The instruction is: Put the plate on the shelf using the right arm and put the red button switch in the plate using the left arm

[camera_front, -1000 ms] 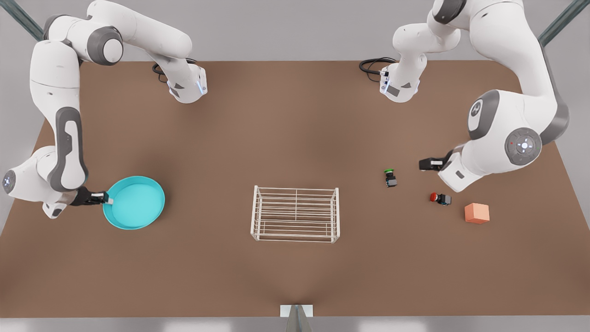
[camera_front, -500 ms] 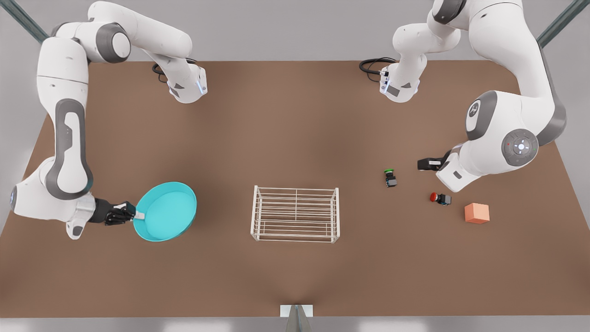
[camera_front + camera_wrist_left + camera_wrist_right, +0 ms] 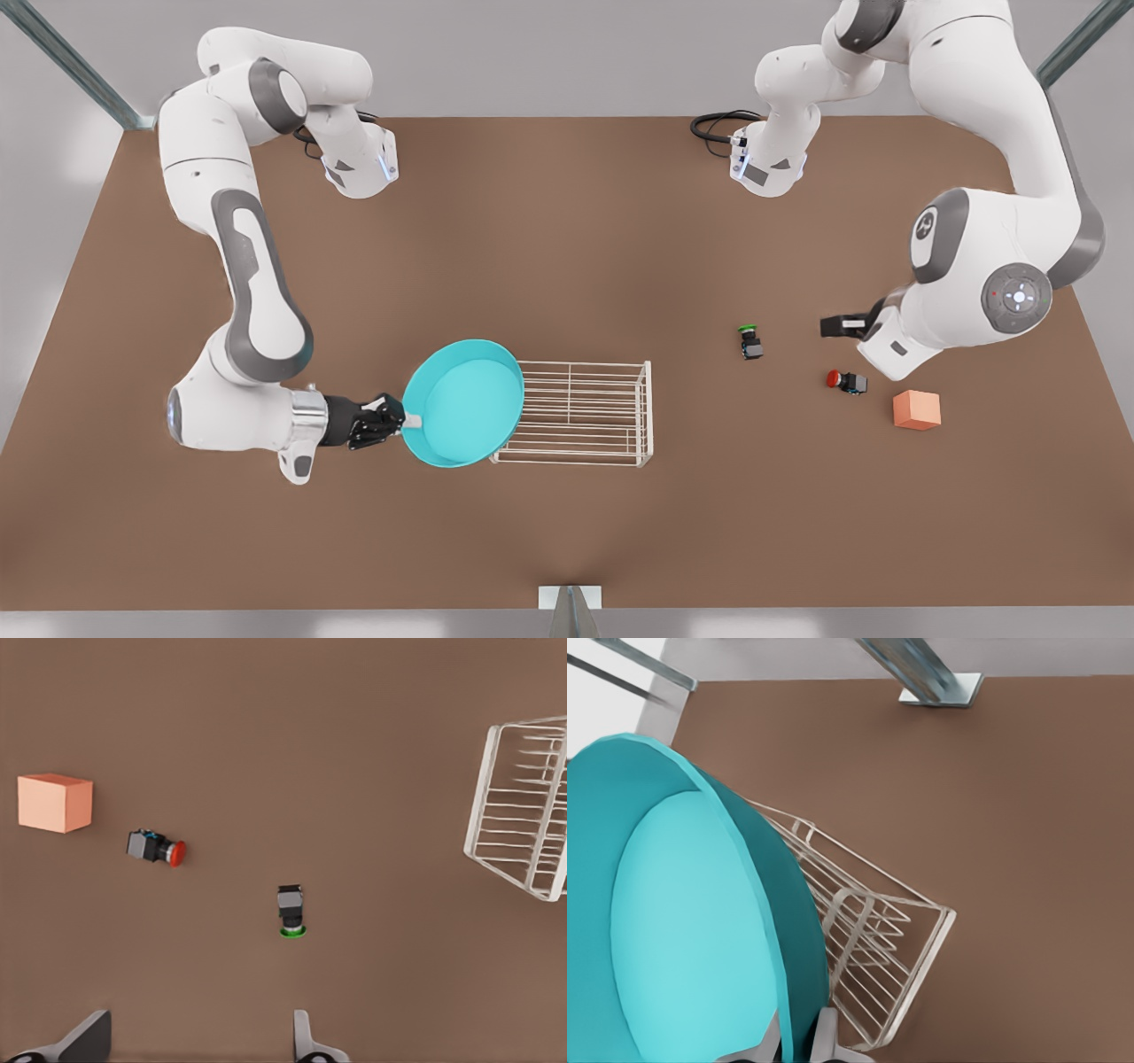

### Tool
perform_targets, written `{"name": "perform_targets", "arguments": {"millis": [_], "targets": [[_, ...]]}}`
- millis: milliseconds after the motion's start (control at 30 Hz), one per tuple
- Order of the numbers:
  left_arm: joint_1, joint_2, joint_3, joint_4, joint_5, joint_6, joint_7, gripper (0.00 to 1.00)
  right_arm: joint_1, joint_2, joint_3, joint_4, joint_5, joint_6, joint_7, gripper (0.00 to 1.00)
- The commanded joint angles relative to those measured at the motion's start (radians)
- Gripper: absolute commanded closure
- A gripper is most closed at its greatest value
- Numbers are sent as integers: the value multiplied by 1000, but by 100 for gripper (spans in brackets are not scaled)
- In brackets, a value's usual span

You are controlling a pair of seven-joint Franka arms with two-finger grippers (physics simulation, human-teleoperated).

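My right claw [image 3: 396,422] pinches the plate [image 3: 462,403] by its rim at lower centre-left, overlapping the shelf [image 3: 585,412] edge for placement. My left claw [image 3: 833,326] waits spread open at right, near the red button switch [image 3: 844,381] on the worktop [image 3: 567,221].

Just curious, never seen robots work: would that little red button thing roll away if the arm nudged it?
Possibly: the red switch lies on its side, and its round cap could let it pivot. Its blocky body probably stops true rolling. Small, so likely light and easily shoved.

Brown tabletop [image 3: 567,230], pale grey wall [image 3: 549,53]
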Motion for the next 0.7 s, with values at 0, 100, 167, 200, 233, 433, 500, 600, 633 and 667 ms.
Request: {"name": "perform_targets", "arguments": {"millis": [0,100,167,200,233,433,500,600,633,667], "targets": [[21,37,4,5,5,9,-105,0,40,10,1,10,6,135,476,79],[189,86,5,-3,10,72,-156,0,131,65,1,44,5,276,542,79],[125,112,153,-131,5,245,-326,0,171,100,-1,62,3,340,544,79],[125,113,165,-197,7,385,-431,0,191,102,-1,61,0,354,541,79],[122,116,189,-217,5,445,-506,0,198,99,-2,45,-18,353,536,79],[114,136,192,-478,2,848,-1089,0,237,63,1,-67,-43,331,529,79],[117,141,209,-541,-1,982,-1256,0,257,65,1,-64,-92,331,527,79],[122,141,237,-578,-68,1013,-1256,0,278,68,1,-56,-98,336,530,79],[122,142,237,-593,-87,1011,-1253,0,281,71,1,-54,-98,336,530,79],[122,142,237,-609,-87,1011,-1253,0,281,73,1,-56,-98,336,530,79]]}}
